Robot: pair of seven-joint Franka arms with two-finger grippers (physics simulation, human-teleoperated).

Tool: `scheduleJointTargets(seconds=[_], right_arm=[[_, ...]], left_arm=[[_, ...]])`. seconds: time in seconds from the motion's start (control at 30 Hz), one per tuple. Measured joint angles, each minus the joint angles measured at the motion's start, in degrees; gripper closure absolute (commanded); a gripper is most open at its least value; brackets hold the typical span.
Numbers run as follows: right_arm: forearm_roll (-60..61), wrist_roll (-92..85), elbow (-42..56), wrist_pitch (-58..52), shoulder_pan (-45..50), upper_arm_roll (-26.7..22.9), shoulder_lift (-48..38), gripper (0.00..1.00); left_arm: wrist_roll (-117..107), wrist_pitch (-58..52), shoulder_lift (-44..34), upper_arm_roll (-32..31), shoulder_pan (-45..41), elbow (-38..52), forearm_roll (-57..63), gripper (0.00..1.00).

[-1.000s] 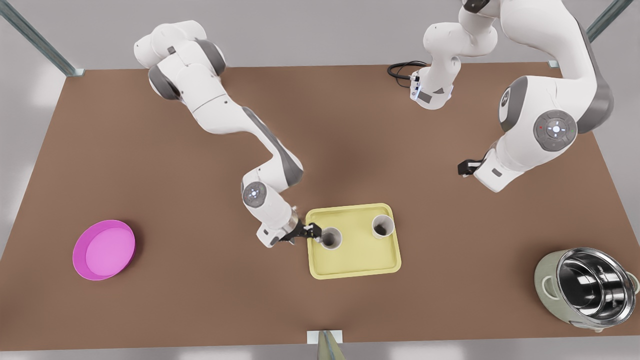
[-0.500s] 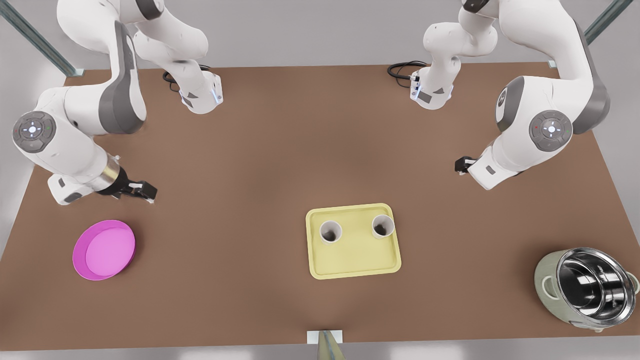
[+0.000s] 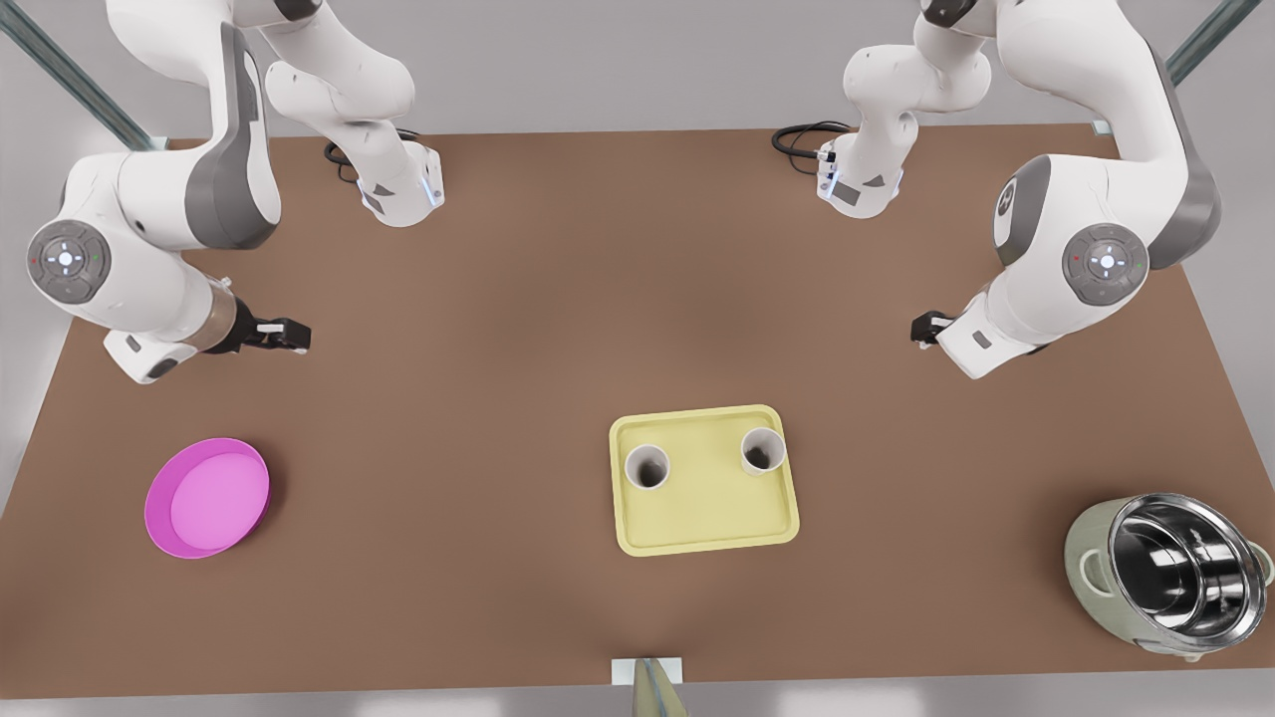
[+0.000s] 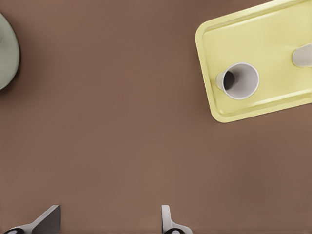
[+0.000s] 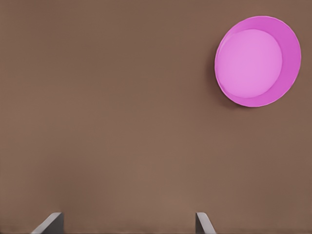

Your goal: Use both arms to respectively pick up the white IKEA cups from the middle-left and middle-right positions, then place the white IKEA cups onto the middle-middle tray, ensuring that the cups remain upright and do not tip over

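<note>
2 cups (image 3: 646,466) stand upright on tray (image 3: 707,528); left gripper (image 3: 918,328) & right gripper (image 3: 297,337) open, empty, far off. Task looks done; you only park arms.

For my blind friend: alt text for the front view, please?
Two small white tapered cups stand upright on a flat pale-yellow tray. The left gripper waits at the front view's right, the right gripper at its left.

From my left wrist, the far cup (image 4: 303,54) is sliced by the frame edge, as are the tray (image 4: 273,29) and the green pot (image 4: 7,51) (just a sliver). In the front view my left gripper (image 3: 926,328) sits mostly tucked behind its own wrist.
</note>
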Motion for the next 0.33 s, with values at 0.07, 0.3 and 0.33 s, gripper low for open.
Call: scheduleJointTargets(seconds=[0.07, 0.3, 0.33], right_arm=[[0.0, -0.7, 0.0, -0.1, 0.0, 0.0, 0.0, 0.00], [0.1, -2.5, -0.4, -0.1, -0.1, 0.0, 0.0, 0.00], [0.1, -2.7, -0.4, -0.1, -0.2, 0.0, 0.0, 0.00]], left_arm=[[0.2, 0.0, 0.0, 0.0, 0.0, 0.0, 0.0, 0.00], [0.8, 0.1, 0.2, 0.0, 0.0, 0.0, 0.1, 0.00], [0.9, 0.1, 0.3, 0.0, -0.1, 0.0, 0.1, 0.00]])
